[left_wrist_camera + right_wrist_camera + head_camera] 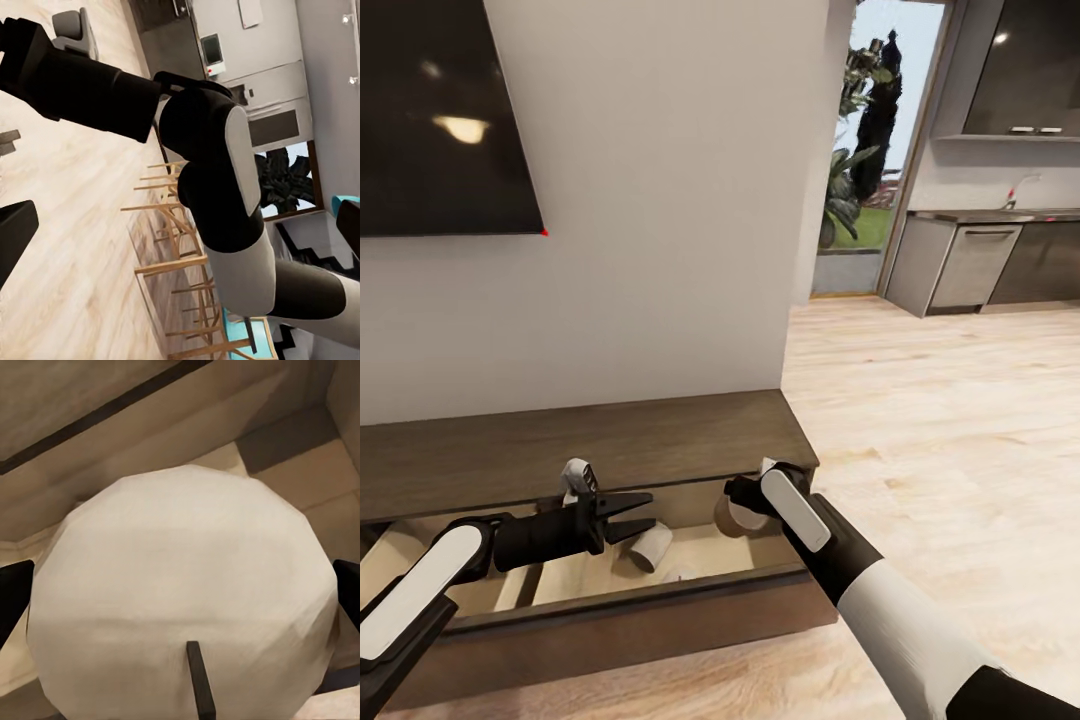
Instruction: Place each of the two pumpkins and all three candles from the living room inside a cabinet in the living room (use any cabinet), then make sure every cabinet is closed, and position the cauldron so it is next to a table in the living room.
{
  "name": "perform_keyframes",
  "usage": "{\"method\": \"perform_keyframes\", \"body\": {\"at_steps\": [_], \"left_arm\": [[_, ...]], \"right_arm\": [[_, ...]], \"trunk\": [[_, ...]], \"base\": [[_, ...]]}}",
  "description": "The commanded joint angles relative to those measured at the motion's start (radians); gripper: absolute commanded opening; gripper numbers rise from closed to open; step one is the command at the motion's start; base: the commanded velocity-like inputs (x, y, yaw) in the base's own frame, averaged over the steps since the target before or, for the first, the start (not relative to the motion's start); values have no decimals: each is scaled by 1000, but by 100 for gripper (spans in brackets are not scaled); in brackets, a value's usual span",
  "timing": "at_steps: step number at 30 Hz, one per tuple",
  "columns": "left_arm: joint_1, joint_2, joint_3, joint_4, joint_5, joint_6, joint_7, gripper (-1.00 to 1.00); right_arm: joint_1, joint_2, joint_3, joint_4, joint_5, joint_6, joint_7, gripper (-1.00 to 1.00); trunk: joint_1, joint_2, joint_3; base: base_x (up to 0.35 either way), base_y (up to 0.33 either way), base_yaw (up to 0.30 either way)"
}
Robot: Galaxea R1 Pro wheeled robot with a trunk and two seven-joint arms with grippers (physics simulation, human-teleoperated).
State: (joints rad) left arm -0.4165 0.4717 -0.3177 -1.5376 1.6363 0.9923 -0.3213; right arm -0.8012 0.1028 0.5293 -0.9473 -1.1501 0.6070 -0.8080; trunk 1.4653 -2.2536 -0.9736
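The dark-brown cabinet (580,440) stands against the wall with its top drawer (620,620) pulled open, showing a pale tan inside. One off-white candle (651,546) lies on its side in the drawer. My left gripper (632,515) hovers open just left of that candle, holding nothing. At the drawer's right end my right gripper (742,508) is shut on a second candle (732,520). In the right wrist view this candle (180,585) sits between the black fingertips (13,592), wick toward the camera. Pumpkins, cauldron and table are out of view.
A dark TV screen (440,110) hangs on the wall above the cabinet. To the right, wooden floor (940,420) runs to grey kitchen cupboards (970,265) and a glass door. The left wrist view catches my right arm (217,187) and wooden dining chairs (172,255).
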Motion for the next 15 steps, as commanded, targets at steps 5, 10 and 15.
{"method": "perform_keyframes", "body": {"at_steps": [5,10,15], "left_arm": [[-1,1,-1,1,-6,0,-8,100],[-1,1,-1,1,-6,0,-8,100],[-1,1,-1,1,-7,0,-8,100]], "right_arm": [[-1,0,1,33,-5,-1,-8,-100],[-1,0,2,71,-5,-1,-8,-100],[-1,0,3,92,-5,-2,-8,-100]], "trunk": [[0,0,-1],[0,0,-1],[0,0,-1]], "base": [[77,53,0],[54,68,0],[21,23,0]]}}
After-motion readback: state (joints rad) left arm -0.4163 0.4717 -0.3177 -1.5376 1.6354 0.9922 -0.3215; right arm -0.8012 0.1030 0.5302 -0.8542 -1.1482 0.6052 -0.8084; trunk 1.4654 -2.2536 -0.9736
